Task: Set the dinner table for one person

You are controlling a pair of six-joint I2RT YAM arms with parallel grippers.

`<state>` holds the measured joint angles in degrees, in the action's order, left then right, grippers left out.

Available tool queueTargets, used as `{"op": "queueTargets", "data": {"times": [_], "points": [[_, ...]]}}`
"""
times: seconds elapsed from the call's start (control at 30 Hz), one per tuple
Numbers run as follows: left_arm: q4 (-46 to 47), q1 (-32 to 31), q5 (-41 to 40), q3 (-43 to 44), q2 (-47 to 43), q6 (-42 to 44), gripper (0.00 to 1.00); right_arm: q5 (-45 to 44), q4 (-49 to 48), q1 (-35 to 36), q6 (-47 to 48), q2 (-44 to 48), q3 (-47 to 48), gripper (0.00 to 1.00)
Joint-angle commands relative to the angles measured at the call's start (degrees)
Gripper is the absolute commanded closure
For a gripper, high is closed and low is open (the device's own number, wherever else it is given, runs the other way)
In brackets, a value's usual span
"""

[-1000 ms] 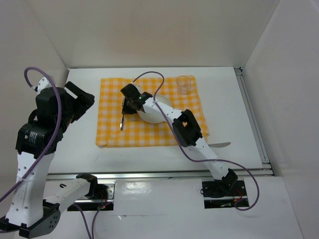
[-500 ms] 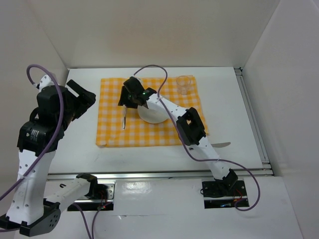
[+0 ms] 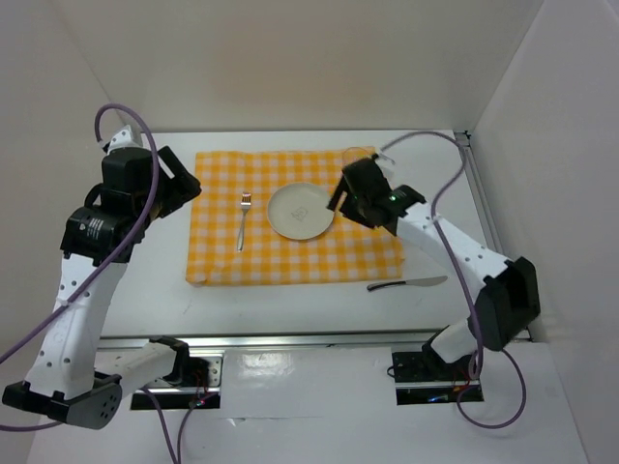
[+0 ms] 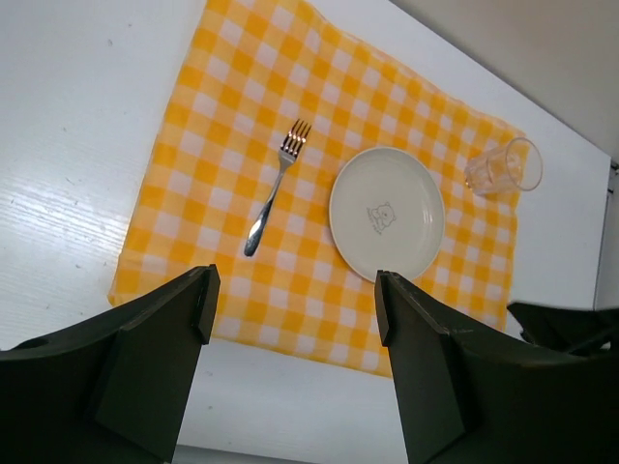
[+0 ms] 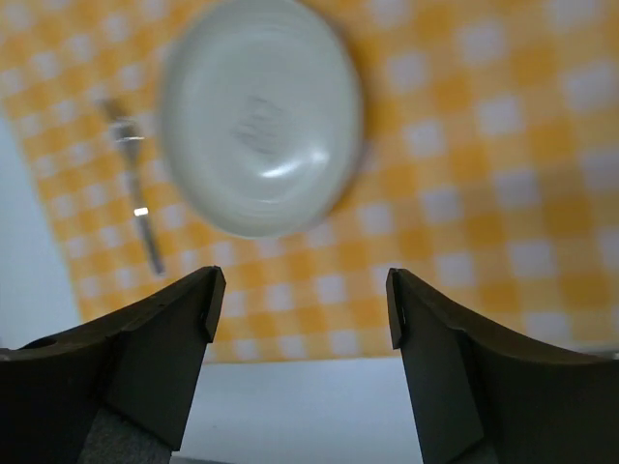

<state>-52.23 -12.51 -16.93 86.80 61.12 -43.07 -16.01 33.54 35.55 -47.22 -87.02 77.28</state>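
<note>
On the white dinner table (image 3: 155,275) lies a yellow-and-white checked cloth (image 3: 290,256). A white plate (image 3: 301,211) sits at its middle, and a silver fork (image 3: 243,220) lies on the cloth to the plate's left. A clear glass (image 3: 356,157) stands at the cloth's far right corner. A knife (image 3: 408,283) rests on the bare table off the cloth's near right corner. My right gripper (image 3: 338,198) hovers open and empty over the plate's right edge, just in front of the glass. My left gripper (image 3: 186,186) hangs open and empty over the cloth's left edge. The left wrist view shows the fork (image 4: 276,186), plate (image 4: 387,213) and glass (image 4: 503,169).
Silver metal rails run along the table's right edge (image 3: 491,232) and near edge (image 3: 290,338). White walls close in the back and both sides. The right wrist view shows the plate (image 5: 261,116) and the blurred fork (image 5: 135,184) beyond its open fingers.
The right gripper opened and let go of the fork left of the plate, then swung right toward the glass. The left arm shifted slightly up and to the right.
</note>
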Motion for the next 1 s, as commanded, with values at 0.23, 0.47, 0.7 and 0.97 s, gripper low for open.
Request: {"op": "queueTargets", "data": {"times": [0.23, 0.47, 0.7, 0.97], "points": [[4.5, 0.3, 4.2, -1.5, 2.2, 3.5, 0.17, 2.7, 18.1, -15.6, -15.1, 16.9, -29.6, 0.29], [4.5, 0.3, 5.8, -2.1, 2.8, 3.0, 0.17, 5.2, 12.1, -22.5, -12.5, 17.6, -34.5, 0.5], [4.5, 0.3, 6.3, -1.6, 3.3, 3.0, 0.17, 6.7, 8.7, -26.5, -11.4, 15.6, -36.2, 0.54], [4.5, 0.3, 6.3, -1.6, 3.3, 3.0, 0.17, 9.0, 4.0, -28.3, -11.4, 13.9, -39.2, 0.58]]}}
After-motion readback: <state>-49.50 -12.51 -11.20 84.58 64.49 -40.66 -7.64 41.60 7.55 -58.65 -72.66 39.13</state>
